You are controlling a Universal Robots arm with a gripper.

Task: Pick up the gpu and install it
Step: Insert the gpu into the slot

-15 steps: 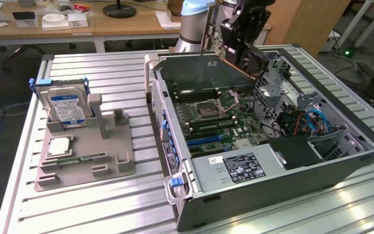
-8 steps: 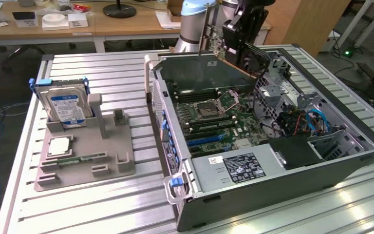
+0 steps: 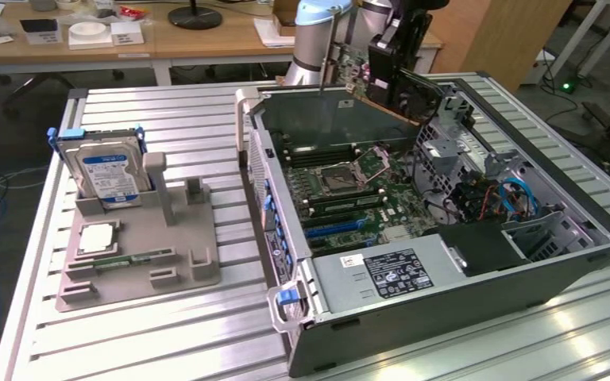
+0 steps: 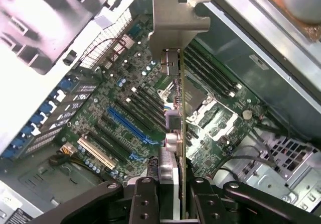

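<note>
Robot fingers (image 4: 143, 201) clamp the gpu (image 4: 173, 63) on edge, high over the motherboard (image 3: 358, 198) in the open case (image 3: 443, 317); seating it well likely means holding it upright, lined up with the blue slot (image 4: 128, 126).

The gripper (image 3: 389, 78) holds the graphics card (image 3: 352, 71) above the open computer case (image 3: 443, 317); a hard drive (image 3: 109, 175) stands in the grey holder (image 3: 178, 238).
</note>
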